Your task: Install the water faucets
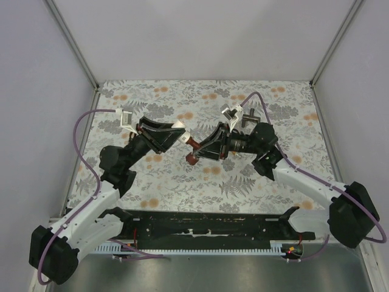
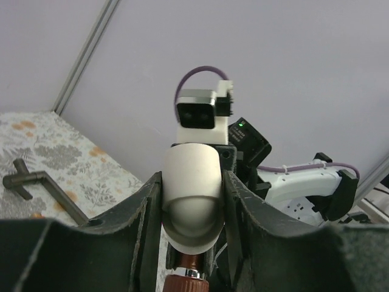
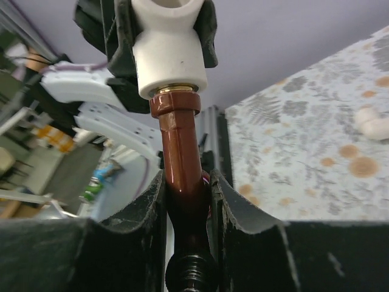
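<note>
Both pincers: clenched
left pincer (image 1: pixel 177 131): holds white elbow fitting (image 2: pixel 192 188)
right pincer (image 1: pixel 205 146): holds reddish-brown faucet (image 3: pixel 182 152), tip in fitting
arms: meet above desk (image 1: pixel 273 176)

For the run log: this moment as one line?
left tool shut on white elbow fitting | right tool shut on reddish-brown faucet | faucet end inside fitting mouth

Glossy reddish-brown faucet (image 3: pixel 182 158), smooth matt white plastic elbow fitting (image 3: pixel 169 55), dull metal tool (image 2: pixel 61 198)
</note>
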